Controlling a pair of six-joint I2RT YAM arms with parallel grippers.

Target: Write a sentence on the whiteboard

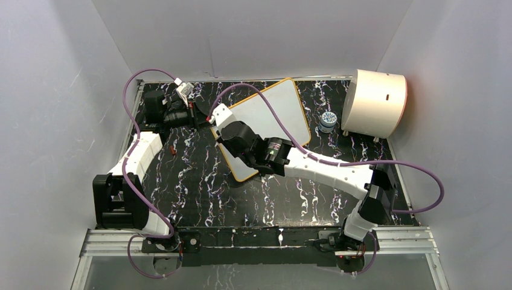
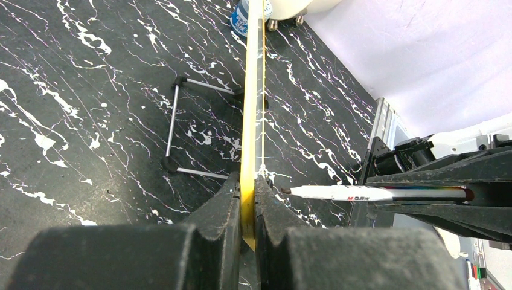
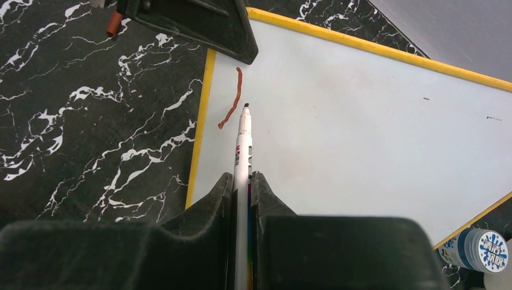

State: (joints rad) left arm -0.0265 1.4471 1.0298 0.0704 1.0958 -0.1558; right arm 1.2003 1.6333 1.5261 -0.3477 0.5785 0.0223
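Note:
The whiteboard (image 1: 278, 112) with its orange-yellow rim lies slanted across the back of the mat. My left gripper (image 1: 201, 116) is shut on its left rim; the left wrist view shows the rim (image 2: 252, 109) edge-on between the closed fingers, at my left gripper (image 2: 247, 184). My right gripper (image 3: 241, 176) is shut on a white marker (image 3: 244, 142). Its dark tip sits just right of a single curved red stroke (image 3: 232, 99) near the board's left edge. In the left wrist view the marker (image 2: 338, 193) tip stands a small gap off the board face. No lettering shows.
A cream half-cylinder drum (image 1: 375, 103) stands at the back right, with a small blue-capped bottle (image 1: 328, 121) beside the board. An orange marker cap (image 1: 173, 148) lies on the mat at the left. A wire stand (image 2: 175, 130) rests on the mat by the board.

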